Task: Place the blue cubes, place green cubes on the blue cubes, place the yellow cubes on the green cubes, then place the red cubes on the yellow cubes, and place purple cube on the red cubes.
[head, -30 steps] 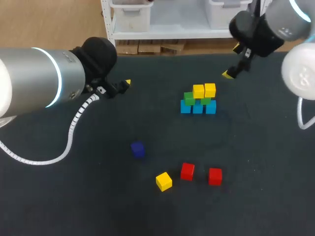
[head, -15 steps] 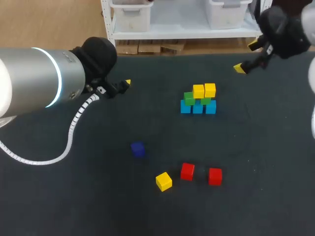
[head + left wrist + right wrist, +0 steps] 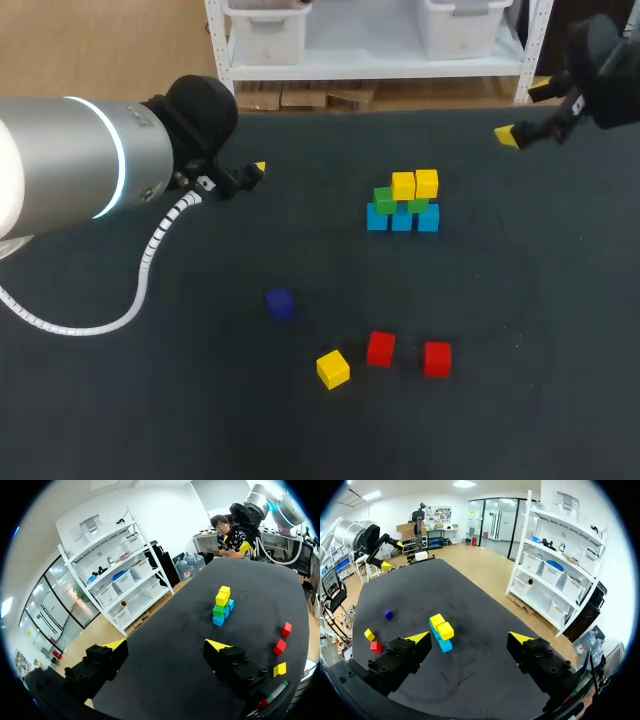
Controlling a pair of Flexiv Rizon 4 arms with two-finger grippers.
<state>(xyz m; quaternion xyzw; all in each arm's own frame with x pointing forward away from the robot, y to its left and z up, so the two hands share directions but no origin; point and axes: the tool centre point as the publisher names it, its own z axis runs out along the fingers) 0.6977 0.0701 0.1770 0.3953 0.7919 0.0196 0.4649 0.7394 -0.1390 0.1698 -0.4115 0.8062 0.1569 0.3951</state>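
Observation:
The stack (image 3: pixel 402 205) stands at the table's back middle: three blue cubes (image 3: pixel 402 221) in a row, green cubes (image 3: pixel 384 199) on them, two yellow cubes (image 3: pixel 415 184) on top. Toward the front lie a purple cube (image 3: pixel 280 304), a loose yellow cube (image 3: pixel 333 368) and two red cubes (image 3: pixel 380 349) (image 3: pixel 437 358). My left gripper (image 3: pixel 166 645) is open and empty at the back left, far from the stack (image 3: pixel 222 605). At the back right edge, away from the stack (image 3: pixel 441 630), hangs my right gripper (image 3: pixel 523 112), also open and empty.
The table (image 3: pixel 520 300) is dark and flat. A white cable (image 3: pixel 150 260) from my left arm loops over its left side. The back edge runs just behind both grippers.
My right gripper has drawn away from the stack, up and to the right toward the back right corner. The left arm and all the cubes have stayed put.

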